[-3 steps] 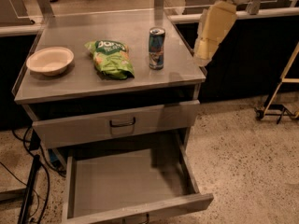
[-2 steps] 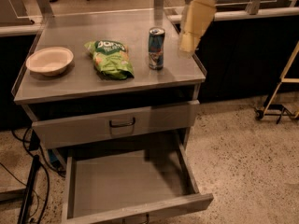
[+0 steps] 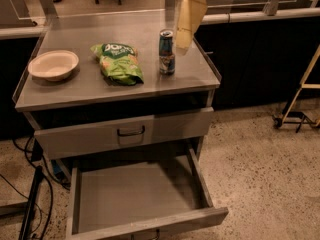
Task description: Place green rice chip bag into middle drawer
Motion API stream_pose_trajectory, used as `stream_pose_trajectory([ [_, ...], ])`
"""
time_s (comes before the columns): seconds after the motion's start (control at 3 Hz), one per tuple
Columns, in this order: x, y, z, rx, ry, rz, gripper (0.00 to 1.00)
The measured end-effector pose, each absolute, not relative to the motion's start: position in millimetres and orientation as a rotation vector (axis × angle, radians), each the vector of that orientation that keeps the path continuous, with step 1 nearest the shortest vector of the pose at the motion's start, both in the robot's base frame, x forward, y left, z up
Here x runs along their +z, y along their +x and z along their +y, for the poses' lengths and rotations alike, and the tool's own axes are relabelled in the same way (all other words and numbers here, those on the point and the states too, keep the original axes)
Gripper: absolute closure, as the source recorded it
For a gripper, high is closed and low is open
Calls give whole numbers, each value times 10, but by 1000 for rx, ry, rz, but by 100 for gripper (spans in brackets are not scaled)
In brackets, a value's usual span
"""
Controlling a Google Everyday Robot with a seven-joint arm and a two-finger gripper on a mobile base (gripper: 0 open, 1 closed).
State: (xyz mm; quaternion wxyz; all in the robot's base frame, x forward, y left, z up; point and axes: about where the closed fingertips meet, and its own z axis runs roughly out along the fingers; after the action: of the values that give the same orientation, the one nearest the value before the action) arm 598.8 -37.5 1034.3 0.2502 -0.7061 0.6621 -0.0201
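The green rice chip bag (image 3: pixel 119 62) lies flat on the grey cabinet top (image 3: pixel 75 91), between a bowl and a can. The middle drawer (image 3: pixel 135 196) is pulled far out below; its long grey tray holds nothing. My gripper (image 3: pixel 183 43), with pale yellow fingers, hangs down from the top edge of the view. It is just behind and to the right of the blue drink can (image 3: pixel 166 52), and well to the right of the bag. It holds nothing that I can see.
A white bowl (image 3: pixel 53 65) sits at the left of the cabinet top. The upper drawer front with a dark bar handle (image 3: pixel 131 132) stands slightly out. Cables (image 3: pixel 35 199) run on the floor at left. A wheeled stand (image 3: pixel 297 109) is at right.
My gripper has moved left and away from the cabinet's right edge, to a spot just behind the can. The bag, can, bowl and drawers have not moved.
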Motion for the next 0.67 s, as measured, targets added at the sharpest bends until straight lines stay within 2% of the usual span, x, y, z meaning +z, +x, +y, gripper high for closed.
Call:
stream_pose_trajectory([
  [0.67, 10150, 6376, 12, 0, -1948, 1752, 0],
])
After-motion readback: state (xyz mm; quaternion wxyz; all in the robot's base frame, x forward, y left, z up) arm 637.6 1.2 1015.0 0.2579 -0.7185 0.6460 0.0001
